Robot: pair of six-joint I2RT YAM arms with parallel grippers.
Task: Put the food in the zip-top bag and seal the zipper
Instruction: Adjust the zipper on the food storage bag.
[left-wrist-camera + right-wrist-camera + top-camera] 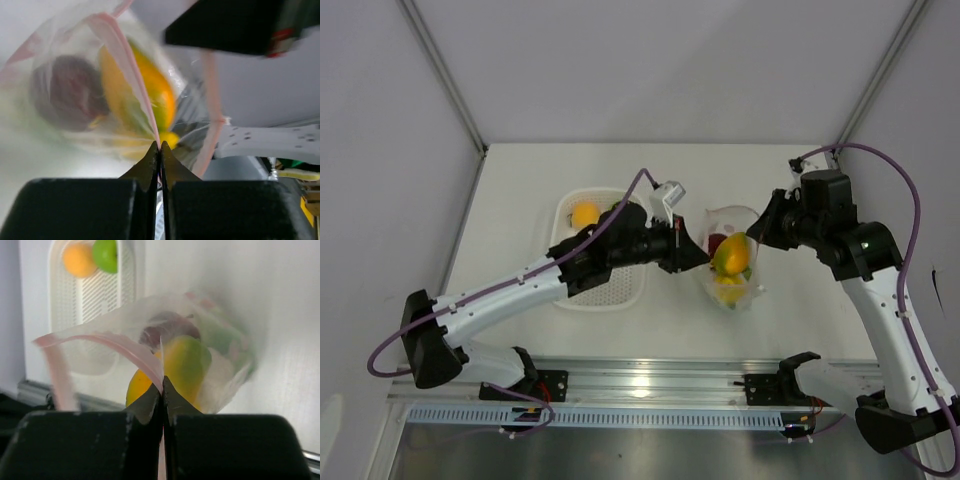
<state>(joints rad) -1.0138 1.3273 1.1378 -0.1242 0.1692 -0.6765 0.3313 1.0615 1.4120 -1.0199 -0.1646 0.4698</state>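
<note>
Two robot arms hold the clear zip-top bag (732,292) open between them at the middle of the white surface (820,330); the left gripper (160,149) is clenched on the pink zipper (131,67) at one side of the mouth and the right gripper (162,386) is pinched tight on the same strip at the other side. Inside the bag lie a dark red apple (167,326) and, against it, an orange-yellow fruit (733,257), with a green-and-white blur beside them too soft to name. Whether the bag's bottom touches the surface cannot be told. Well to the left, the white perforated basket (612,285) holds a second orange-yellow fruit (79,260) and a lime-green fruit (106,254), touching each other at its far end
</note>
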